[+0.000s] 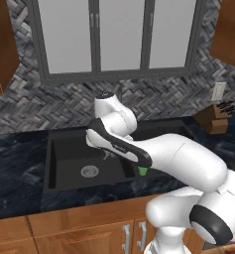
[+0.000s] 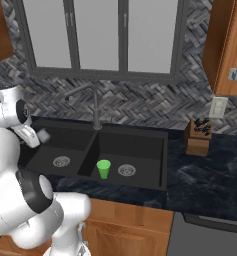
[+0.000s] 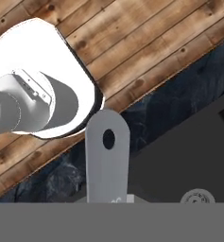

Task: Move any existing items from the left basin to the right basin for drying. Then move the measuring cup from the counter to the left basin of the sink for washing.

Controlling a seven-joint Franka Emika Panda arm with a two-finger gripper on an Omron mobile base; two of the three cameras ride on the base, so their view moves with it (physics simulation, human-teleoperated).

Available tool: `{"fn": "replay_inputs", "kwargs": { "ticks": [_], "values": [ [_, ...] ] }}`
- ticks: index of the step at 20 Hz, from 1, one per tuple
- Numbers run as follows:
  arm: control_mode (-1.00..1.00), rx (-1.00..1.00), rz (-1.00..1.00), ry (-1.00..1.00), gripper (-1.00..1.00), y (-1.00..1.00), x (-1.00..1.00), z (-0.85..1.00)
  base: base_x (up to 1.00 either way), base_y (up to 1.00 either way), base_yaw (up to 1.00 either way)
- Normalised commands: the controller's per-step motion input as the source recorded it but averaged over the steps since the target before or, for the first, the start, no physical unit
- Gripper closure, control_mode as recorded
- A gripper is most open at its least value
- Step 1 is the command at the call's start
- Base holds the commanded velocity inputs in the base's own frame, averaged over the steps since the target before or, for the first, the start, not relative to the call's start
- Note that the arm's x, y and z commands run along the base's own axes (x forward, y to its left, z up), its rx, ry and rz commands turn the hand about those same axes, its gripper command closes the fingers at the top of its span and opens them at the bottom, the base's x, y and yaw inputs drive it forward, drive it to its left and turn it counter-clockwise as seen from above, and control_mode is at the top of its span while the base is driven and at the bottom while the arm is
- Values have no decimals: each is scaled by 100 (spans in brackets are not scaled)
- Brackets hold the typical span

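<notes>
Green tumbler [image 2: 104,168] upright in the right basin [image 2: 140,150], left basin [image 2: 65,145] holding its drain [image 2: 61,161], measuring cup [image 3: 107,160] (handle showing) at my jaws, grip unclear.

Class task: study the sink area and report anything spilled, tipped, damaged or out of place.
Nothing stands out. The green tumbler stands upright in the right basin, beside its drain. The left basin holds only its drain. The knife block sits upright on the counter.
</notes>
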Motion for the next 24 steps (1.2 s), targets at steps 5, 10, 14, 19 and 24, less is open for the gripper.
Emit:
{"fn": "replay_inputs", "kwargs": {
  "ticks": [5,10,14,19,24],
  "values": [
    [-100,3,0,4,100,-1,59,-24,0,0,0],
    [-100,3,0,5,100,0,51,-28,0,0,0],
    [-100,1,0,6,100,0,41,-32,0,0,0],
    [-100,0,0,5,100,0,35,-34,0,0,0],
    [-100,0,0,4,100,0,32,-33,0,0,0]
  ]
}}
